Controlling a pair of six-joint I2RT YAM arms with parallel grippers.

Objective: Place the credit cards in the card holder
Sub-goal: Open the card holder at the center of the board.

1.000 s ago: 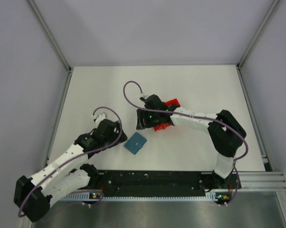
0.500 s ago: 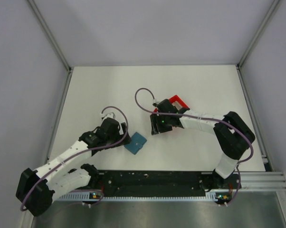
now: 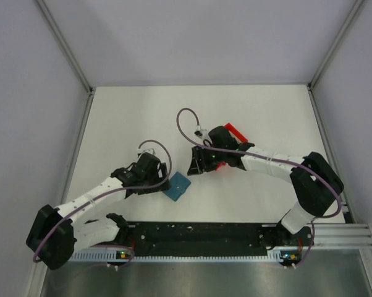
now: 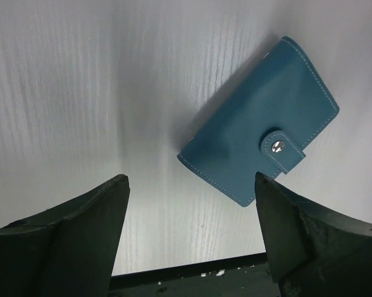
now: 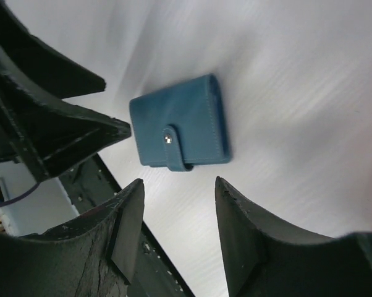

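Note:
The card holder (image 3: pixel 177 185) is a teal folding wallet lying closed and flat on the white table, its strap snapped shut (image 4: pixel 279 146). My left gripper (image 3: pixel 164 180) hovers just left of it, open, with only bare table between its fingers (image 4: pixel 191 179). My right gripper (image 3: pixel 193 167) hangs just behind and to the right of the wallet, open and empty (image 5: pixel 178 182), and the wallet (image 5: pixel 186 127) lies just beyond its fingertips. No credit cards show in any view.
A red open-topped tray (image 3: pixel 234 131) stands behind the right wrist, mostly covered by that arm. The black base rail (image 3: pixel 204 234) runs along the near edge, close to the wallet. My left gripper's fingers (image 5: pixel 62 124) sit close beside the wallet in the right wrist view.
My left gripper has slid right, up to the wallet's left edge, and narrowed slightly. My right gripper has moved only a little and is still beside the red tray.

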